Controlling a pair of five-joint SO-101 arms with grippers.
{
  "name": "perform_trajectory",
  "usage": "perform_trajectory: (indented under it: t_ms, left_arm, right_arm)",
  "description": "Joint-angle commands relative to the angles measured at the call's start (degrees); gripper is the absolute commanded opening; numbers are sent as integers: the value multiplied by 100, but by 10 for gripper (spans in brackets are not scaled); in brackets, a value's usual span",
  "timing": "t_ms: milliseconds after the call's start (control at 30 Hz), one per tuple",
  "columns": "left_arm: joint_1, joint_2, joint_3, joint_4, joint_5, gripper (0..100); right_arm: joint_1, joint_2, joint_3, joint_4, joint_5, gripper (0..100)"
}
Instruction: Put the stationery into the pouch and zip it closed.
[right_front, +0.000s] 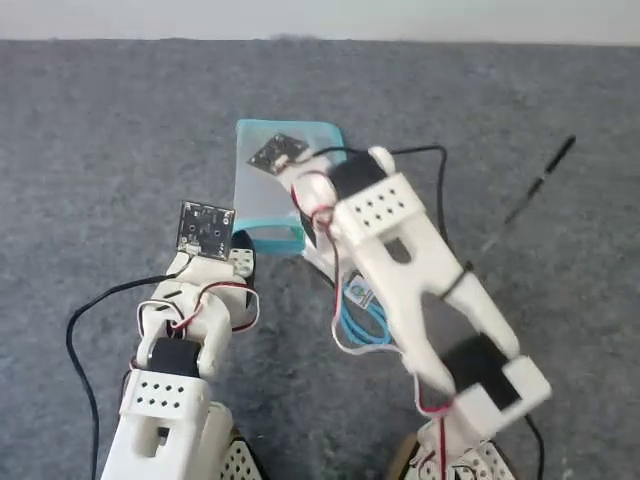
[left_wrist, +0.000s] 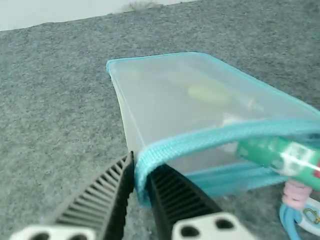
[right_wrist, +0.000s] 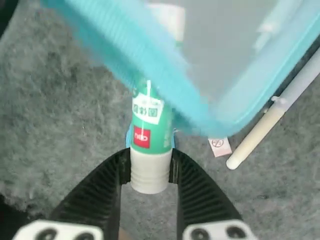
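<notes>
Clamped between the black fingers of your right gripper (right_wrist: 150, 156), the glue stick (right_wrist: 148, 120) is showing a white end, a green body and a red patch. The fingers are squeezing the white end, while the far end is slipping out of sight under the zip edge of the pouch (right_wrist: 215, 55).

That pouch is looking frosted and see-through, trimmed in turquoise, with pale shapes blurring through its wall. It is lying on the grey carpet (right_front: 100, 150) in the upper middle of the high view, its open mouth facing both arms.

Your left gripper (left_wrist: 141, 167) is pinching the turquoise zip strip at the mouth's corner, one ribbed finger on each side of the strip.

Just beside the pouch, a cream pen (right_wrist: 265, 127) is lying on the carpet, though you cannot tell whether it is touching the trim. Well apart, a black pen (right_front: 535, 190) is lying slantwise at the upper right of the high view.
</notes>
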Motion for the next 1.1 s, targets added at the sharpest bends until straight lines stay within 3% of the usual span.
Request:
perform_trajectory:
  t_ms: [0,333,600,933,1067]
  left_arm:
    - [211,-9,-136,-132,26,12]
    - [844,-9,-48,18,-281,12]
    - [818,-9,-48,18,-281,12]
    - [809,-18,-48,0,-281,12]
    - [800,-18,-57,-9,-273,12]
  right_arm:
    - [-22,391,-1160,268,-387,7]
    - [-13,1130,-2673,549,-554,12]
    - [4,1095,-2673,593,-554,254]
    - [400,224,-2637,646,-510,249]
    - [681,-602,-1802,629,-229,248]
